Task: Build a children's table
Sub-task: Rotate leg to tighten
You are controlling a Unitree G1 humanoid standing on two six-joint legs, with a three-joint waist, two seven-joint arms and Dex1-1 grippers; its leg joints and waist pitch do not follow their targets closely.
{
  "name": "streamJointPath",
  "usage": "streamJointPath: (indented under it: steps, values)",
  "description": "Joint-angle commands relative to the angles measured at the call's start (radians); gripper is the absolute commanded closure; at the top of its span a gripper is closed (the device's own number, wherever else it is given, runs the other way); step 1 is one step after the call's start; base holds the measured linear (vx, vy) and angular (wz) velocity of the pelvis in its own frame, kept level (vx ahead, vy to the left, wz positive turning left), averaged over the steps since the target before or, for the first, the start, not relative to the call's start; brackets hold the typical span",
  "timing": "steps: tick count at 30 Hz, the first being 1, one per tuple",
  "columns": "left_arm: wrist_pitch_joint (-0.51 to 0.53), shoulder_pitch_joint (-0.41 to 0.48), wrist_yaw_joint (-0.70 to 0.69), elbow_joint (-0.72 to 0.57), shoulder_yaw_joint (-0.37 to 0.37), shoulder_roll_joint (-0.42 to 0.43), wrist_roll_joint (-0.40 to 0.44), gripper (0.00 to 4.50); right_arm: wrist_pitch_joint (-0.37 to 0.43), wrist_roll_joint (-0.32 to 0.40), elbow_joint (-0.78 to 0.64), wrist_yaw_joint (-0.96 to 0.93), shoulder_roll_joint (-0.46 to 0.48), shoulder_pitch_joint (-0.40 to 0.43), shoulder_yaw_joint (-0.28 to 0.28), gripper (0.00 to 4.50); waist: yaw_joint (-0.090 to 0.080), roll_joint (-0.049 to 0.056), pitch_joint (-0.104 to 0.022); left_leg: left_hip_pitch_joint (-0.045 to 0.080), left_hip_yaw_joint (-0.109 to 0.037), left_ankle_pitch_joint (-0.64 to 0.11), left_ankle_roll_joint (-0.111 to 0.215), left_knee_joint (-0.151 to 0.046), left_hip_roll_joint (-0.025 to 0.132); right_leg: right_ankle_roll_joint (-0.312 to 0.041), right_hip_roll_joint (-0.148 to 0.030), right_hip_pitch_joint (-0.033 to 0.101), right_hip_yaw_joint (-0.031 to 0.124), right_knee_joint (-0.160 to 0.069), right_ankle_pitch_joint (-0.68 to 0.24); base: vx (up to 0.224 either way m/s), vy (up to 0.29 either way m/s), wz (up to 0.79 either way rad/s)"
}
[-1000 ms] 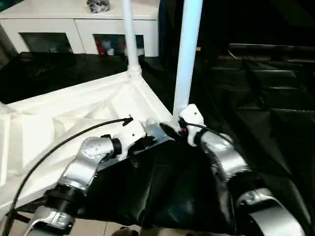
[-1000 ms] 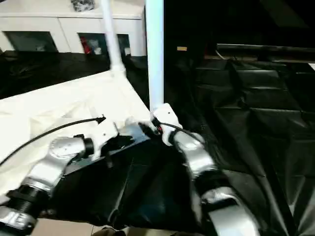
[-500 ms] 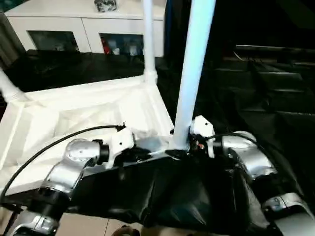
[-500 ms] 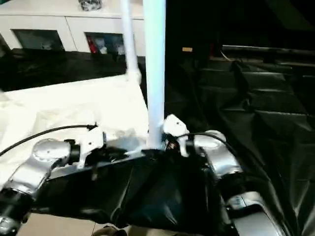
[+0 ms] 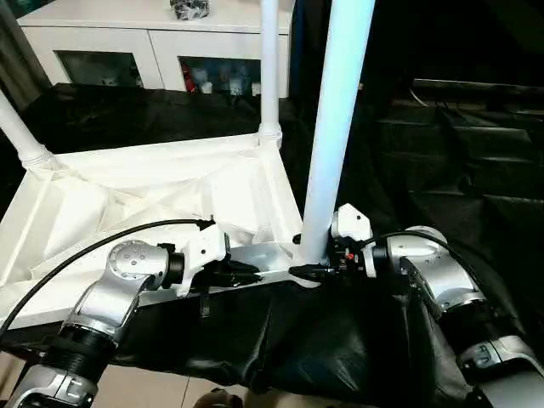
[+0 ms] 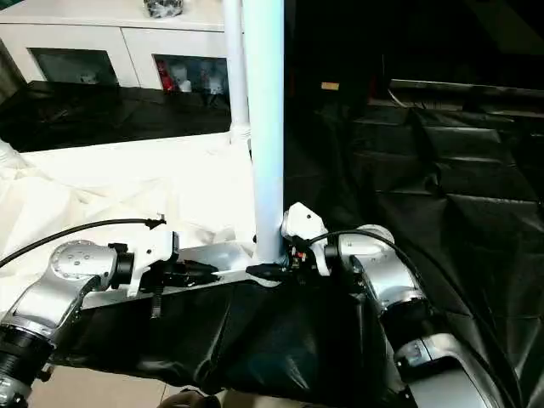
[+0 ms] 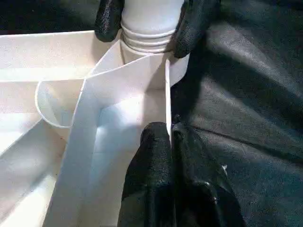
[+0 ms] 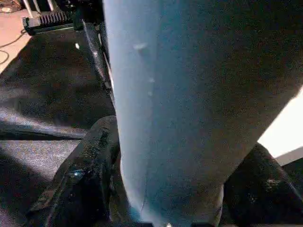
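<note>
The white tabletop lies upside down on black cloth, ribbed underside up. Three white legs stand in its corner sockets: a far left leg, a far right leg and a near right leg. My right gripper is shut on the base of the near right leg, which stands between its fingers in the right wrist view. My left gripper is shut on the tabletop's near rim, a little way from that socket, its fingertips pinching the thin wall.
A white glass-door cabinet stands at the back. Black cloth covers the surface to the right and drapes over the front edge. A strip of bare floor shows below it. A black cable arcs over my left forearm.
The whole view has shifted, bringing the far left leg into sight. My right forearm has swung round to meet the near leg from the right. Both grippers keep their holds.
</note>
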Motion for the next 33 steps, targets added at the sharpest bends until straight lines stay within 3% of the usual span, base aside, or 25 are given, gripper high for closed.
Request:
streamJointPath:
  steps: [1, 6, 12, 15, 16, 20, 24, 25, 27, 33]
  values:
    - [-0.026, -0.027, 0.020, -0.074, 0.030, -0.010, -0.045, 4.50, 0.021, -0.001, -0.023, 0.039, 0.007, 0.032, 0.046, 1.83, -0.004, -0.004, -0.069, 0.029, -0.032, -0.265, 0.026, -0.079, 0.072, -0.250, -0.064, 0.038, 0.050, -0.067, -0.209, 0.000, 0.000, 0.00]
    - [-0.022, -0.039, 0.085, -0.056, 0.036, -0.036, -0.022, 4.50, 0.034, -0.016, -0.017, -0.053, 0.035, 0.044, 0.025, 1.83, -0.005, -0.006, -0.068, 0.029, -0.033, -0.267, 0.019, -0.080, 0.073, -0.243, -0.067, 0.036, 0.052, -0.069, -0.228, 0.000, 0.000, 0.00]
    - [0.037, -0.104, 0.346, 0.025, 0.010, -0.189, 0.087, 4.50, 0.093, -0.047, 0.131, -0.542, 0.229, -0.019, -0.099, 1.84, -0.029, -0.005, -0.064, 0.034, -0.041, -0.325, -0.039, -0.086, 0.067, -0.204, -0.070, 0.031, 0.053, -0.083, -0.346, 0.000, 0.000, 0.00]
    - [0.046, -0.121, 0.395, 0.039, -0.002, -0.230, 0.104, 4.50, 0.101, -0.046, 0.164, -0.647, 0.273, -0.040, -0.125, 1.84, -0.037, -0.007, -0.065, 0.034, -0.042, -0.341, -0.037, -0.085, 0.065, -0.195, -0.070, 0.031, 0.052, -0.086, -0.350, 0.000, 0.000, 0.00]
    - [0.049, -0.130, 0.414, 0.046, -0.008, -0.251, 0.110, 4.50, 0.100, -0.050, 0.179, -0.693, 0.295, -0.052, -0.131, 1.84, -0.039, -0.002, -0.065, 0.033, -0.042, -0.339, -0.034, -0.085, 0.064, -0.194, -0.069, 0.029, 0.053, -0.089, -0.341, 0.000, 0.000, 0.00]
    - [0.051, -0.163, 0.488, 0.074, -0.038, -0.327, 0.152, 4.50, 0.067, -0.099, 0.244, -0.860, 0.372, -0.105, -0.145, 1.84, -0.038, -0.001, -0.070, 0.030, -0.040, -0.298, -0.024, -0.083, 0.064, -0.205, -0.068, 0.033, 0.052, -0.083, -0.272, 0.000, 0.000, 0.00]
    - [0.047, -0.166, 0.487, 0.074, -0.045, -0.337, 0.158, 4.50, 0.030, -0.097, 0.262, -0.890, 0.387, -0.123, -0.163, 1.84, -0.037, 0.000, -0.073, 0.028, -0.038, -0.277, -0.009, -0.082, 0.064, -0.215, -0.066, 0.036, 0.051, -0.076, -0.207, 0.000, 0.000, 0.00]
    - [0.047, -0.166, 0.487, 0.074, -0.045, -0.337, 0.158, 4.50, 0.030, -0.097, 0.262, -0.890, 0.387, -0.123, -0.163, 1.28, -0.037, 0.002, -0.073, 0.027, -0.038, -0.274, -0.006, -0.081, 0.064, -0.219, -0.067, 0.037, 0.051, -0.075, -0.196, 0.000, 0.000, 0.00]
    - [0.039, -0.159, 0.466, 0.062, -0.043, -0.326, 0.150, 4.50, 0.022, -0.073, 0.255, -0.873, 0.386, -0.126, -0.180, 1.14, -0.036, 0.001, -0.073, 0.027, -0.037, -0.267, 0.005, -0.081, 0.064, -0.228, -0.066, 0.039, 0.050, -0.073, -0.171, 0.000, 0.000, 0.00]
    - [0.015, -0.122, 0.381, 0.024, -0.022, -0.269, 0.113, 4.50, -0.029, -0.095, 0.268, -0.809, 0.334, -0.130, -0.168, 0.78, -0.035, 0.000, -0.072, 0.025, -0.037, -0.273, 0.013, -0.080, 0.066, -0.233, -0.070, 0.041, 0.050, -0.073, -0.192, 0.000, 0.000, 0.00]
